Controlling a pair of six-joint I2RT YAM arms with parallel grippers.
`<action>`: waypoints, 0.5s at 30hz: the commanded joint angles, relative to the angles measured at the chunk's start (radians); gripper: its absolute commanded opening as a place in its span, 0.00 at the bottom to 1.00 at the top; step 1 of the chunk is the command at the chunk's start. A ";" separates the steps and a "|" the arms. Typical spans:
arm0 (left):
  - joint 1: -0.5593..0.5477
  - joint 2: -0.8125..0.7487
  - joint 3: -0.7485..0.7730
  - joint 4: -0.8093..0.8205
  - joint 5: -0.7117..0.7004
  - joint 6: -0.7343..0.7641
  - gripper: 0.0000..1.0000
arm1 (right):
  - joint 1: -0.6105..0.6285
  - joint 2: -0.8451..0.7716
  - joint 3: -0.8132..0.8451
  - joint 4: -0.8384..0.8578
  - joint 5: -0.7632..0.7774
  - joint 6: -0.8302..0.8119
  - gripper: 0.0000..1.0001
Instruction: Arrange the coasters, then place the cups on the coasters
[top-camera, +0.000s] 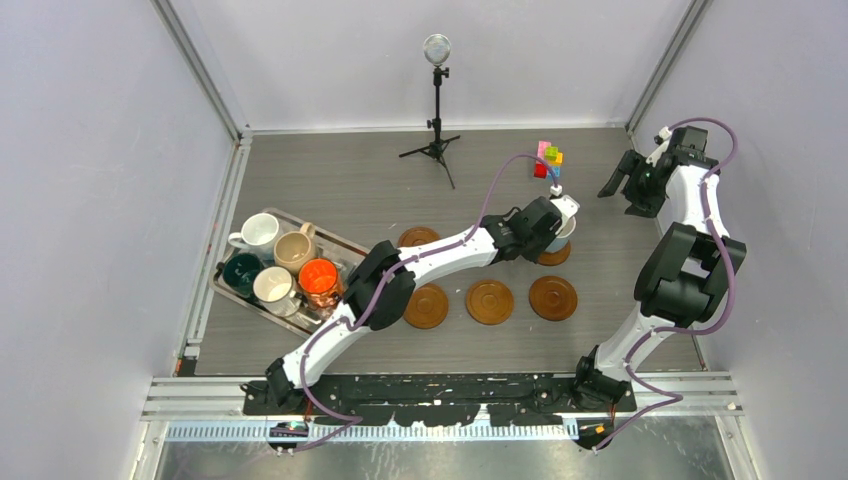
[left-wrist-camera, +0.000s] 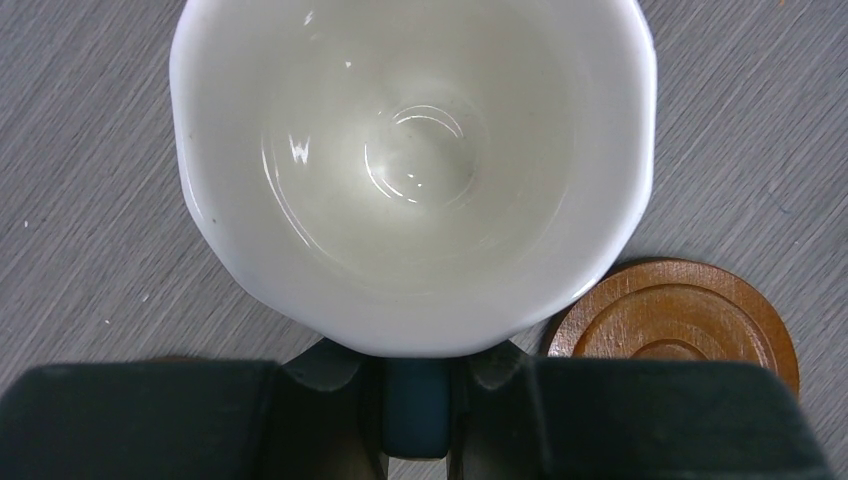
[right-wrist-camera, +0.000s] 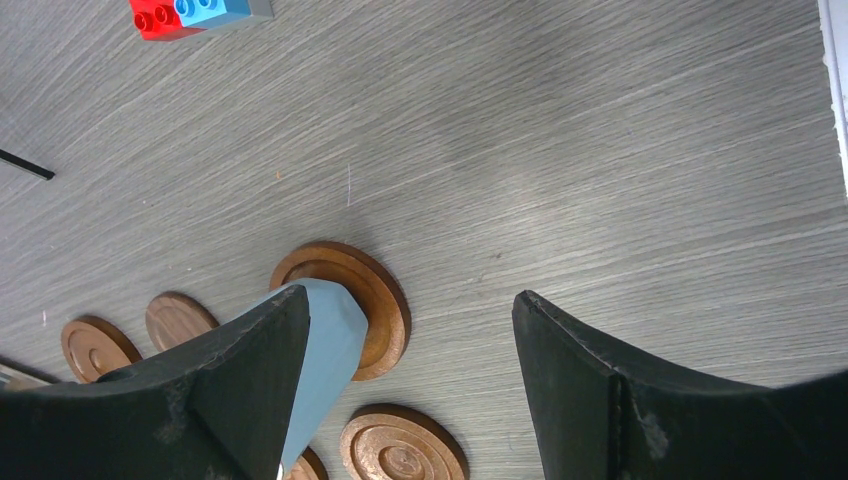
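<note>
Seen from above, a grey wood-grain table (top-camera: 330, 180) fills the frame between pale walls. The left arm reaches from the bottom left toward the centre right. Its left tool (top-camera: 545, 228) is pinched closed on a blue part at the near rim of a light blue cup (top-camera: 565, 212), which has a white inside. The cup stands upright with its mouth up. It overlaps the upper left edge of a brown wooden coaster (top-camera: 553, 256), and only part of that disc shows beside it. Whether the cup touches the disc cannot be told.

A second coaster (top-camera: 419, 238) lies left of centre, just above the arm. A row of three coasters (top-camera: 489, 301) lies lower down, across the centre of the frame.

At the left, a silver tray (top-camera: 335, 240) holds five cups close together: a white cup (top-camera: 258, 232), a beige cup (top-camera: 296, 248), a dark green cup (top-camera: 242, 272), a dark-rimmed white cup (top-camera: 273, 286) and an orange cup (top-camera: 320, 280).

At the right, the right tool (top-camera: 620, 195) hangs above bare table with its fingers spread wide and nothing between them.

A small black tripod (top-camera: 437, 140) stands at the top centre. A cluster of coloured toy bricks (top-camera: 548, 160) sits to its right.
</note>
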 joint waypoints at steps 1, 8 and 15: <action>-0.003 -0.032 0.006 0.106 0.000 -0.019 0.00 | -0.007 -0.033 0.000 0.035 -0.010 -0.008 0.79; -0.004 -0.055 -0.018 0.098 0.006 -0.040 0.00 | -0.007 -0.039 -0.010 0.039 -0.013 -0.004 0.79; -0.011 -0.058 -0.010 0.080 -0.021 -0.030 0.01 | -0.007 -0.045 -0.021 0.048 -0.020 -0.001 0.79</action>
